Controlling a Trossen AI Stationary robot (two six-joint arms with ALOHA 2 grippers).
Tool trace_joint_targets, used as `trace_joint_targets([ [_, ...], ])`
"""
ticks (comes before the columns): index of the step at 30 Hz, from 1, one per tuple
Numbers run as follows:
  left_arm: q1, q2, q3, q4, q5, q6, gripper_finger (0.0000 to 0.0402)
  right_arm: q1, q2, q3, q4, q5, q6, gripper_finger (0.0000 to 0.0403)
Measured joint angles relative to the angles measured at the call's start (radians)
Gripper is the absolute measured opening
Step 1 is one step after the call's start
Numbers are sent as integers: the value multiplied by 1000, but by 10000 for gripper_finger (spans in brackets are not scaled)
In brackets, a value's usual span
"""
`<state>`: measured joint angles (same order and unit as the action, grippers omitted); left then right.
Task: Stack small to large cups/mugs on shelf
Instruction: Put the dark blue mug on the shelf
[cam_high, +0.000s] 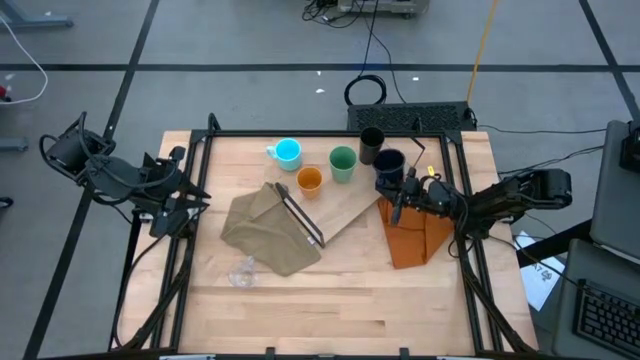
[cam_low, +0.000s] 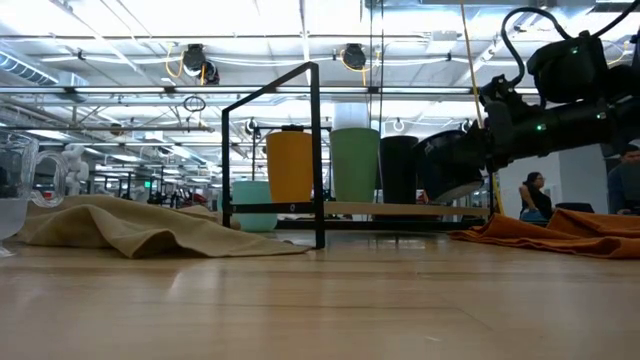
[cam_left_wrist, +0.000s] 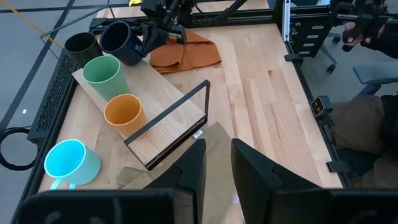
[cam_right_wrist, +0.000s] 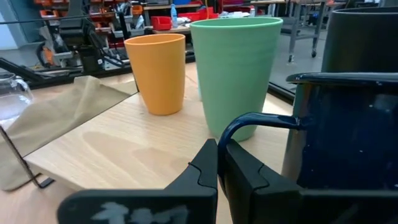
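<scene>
Lying flat on the table (cam_high: 330, 300) near its far edge, the plywood shelf (cam_high: 345, 210) with its long axis running diagonally, black metal frame (cam_high: 302, 218) end toward the middle of the table, other end toward the far right corner. Standing upright on the board in a row from the frame end: orange cup (cam_high: 309, 180), green cup (cam_high: 343, 163), then black tumbler (cam_high: 372, 142) at the board's far end. Held just beside the tumbler, the dark navy mug (cam_high: 389, 167), tilted in the low view, its handle (cam_right_wrist: 249, 124) turned toward the right gripper (cam_high: 408, 190), whose fingers are pressed together around that handle. Off the board, near the table's far edge and left of the orange cup, the cyan mug (cam_high: 287, 152), upright, handle pointing left. Near the table's middle-left, the clear cup (cam_high: 241, 272), beside the olive-tan cloth (cam_high: 265, 232) overlapping the frame end. Under the right arm, an orange cloth (cam_high: 412, 235). At the table's left edge, the left gripper (cam_high: 178, 205), clear of everything, fingers slightly parted. No readable writing on any cup.
</scene>
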<state>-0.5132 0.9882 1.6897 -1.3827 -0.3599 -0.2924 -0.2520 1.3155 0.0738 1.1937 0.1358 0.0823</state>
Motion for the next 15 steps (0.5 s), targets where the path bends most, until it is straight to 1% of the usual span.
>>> trace_joint_targets([
  [11,0,0,0,0,0,0,74,-36,4,0,-11,-62,4,0],
  [15,0,0,0,0,0,0,74,-36,4,0,-16,-62,8,0],
])
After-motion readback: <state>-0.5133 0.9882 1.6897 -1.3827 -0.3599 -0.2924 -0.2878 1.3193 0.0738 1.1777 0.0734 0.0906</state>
